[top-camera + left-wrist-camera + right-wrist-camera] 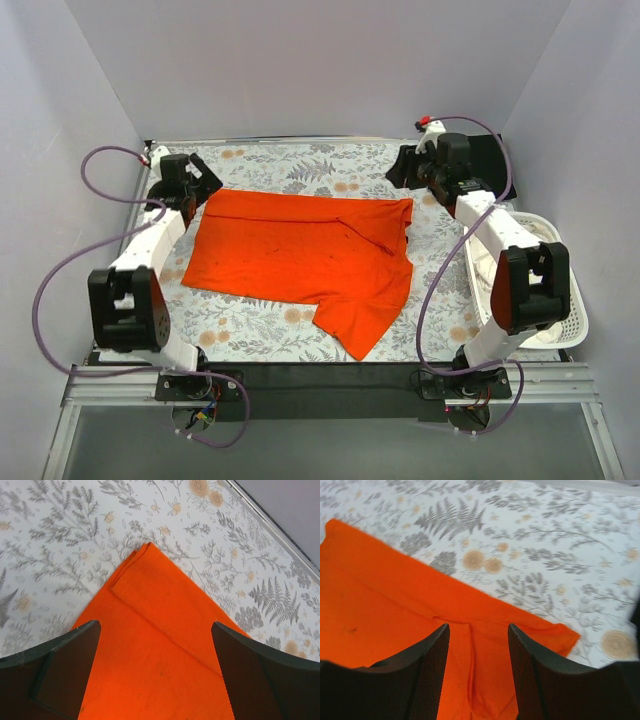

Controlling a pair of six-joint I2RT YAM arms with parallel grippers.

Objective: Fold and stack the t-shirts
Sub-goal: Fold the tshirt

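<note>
The orange t-shirt [300, 250] lies spread flat on the floral table cover, one sleeve pointing to the near right. My left gripper [205, 186] is open over its far left corner; the left wrist view shows that folded corner [145, 580] ahead of the open gripper [155, 626], which holds nothing. My right gripper [407, 168] is open high above the far right corner; the right wrist view shows the gripper [478, 628] over the orange hem [380, 590]. A black t-shirt [488, 150] lies at the far right, partly hidden behind the right arm.
A white slatted basket [565, 300] stands at the right edge of the table, beside the right arm. White walls close in the far side and both flanks. Purple cables loop from both arms.
</note>
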